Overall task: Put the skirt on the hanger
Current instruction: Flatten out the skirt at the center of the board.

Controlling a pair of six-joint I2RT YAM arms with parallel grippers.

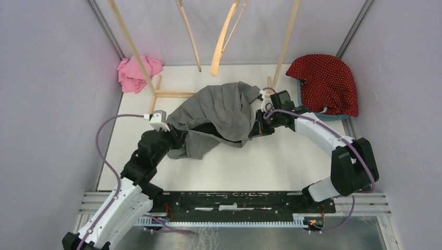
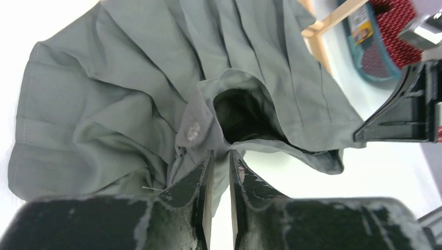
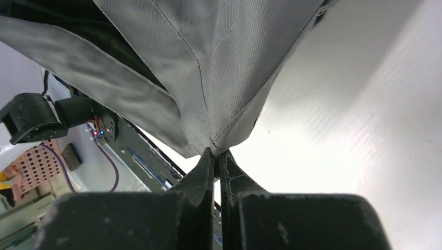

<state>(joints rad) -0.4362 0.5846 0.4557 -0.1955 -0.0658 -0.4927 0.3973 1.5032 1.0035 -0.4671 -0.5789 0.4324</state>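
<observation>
The grey pleated skirt [image 1: 219, 112] hangs bunched over the white table between my two grippers. At its lower left edge is my left gripper [image 1: 174, 133]. In the left wrist view its jaws [image 2: 221, 155] stand slightly parted, and the skirt's [image 2: 130, 94] waistband by a button still lies between the tips. My right gripper [image 1: 259, 122] is at the skirt's right side. In the right wrist view it [image 3: 216, 152] is shut on a seamed edge of the skirt [image 3: 208, 57]. The pale curved wooden hanger [image 1: 223, 39] hangs at the back, above and behind the skirt.
A wooden rack [image 1: 169, 94] stands at the back, its poles [image 1: 130, 47] rising on both sides of the hanger. A pink cloth [image 1: 136, 73] lies at the back left. A red dotted garment [image 1: 326, 83] covers a teal basket [image 1: 333, 115] at the back right.
</observation>
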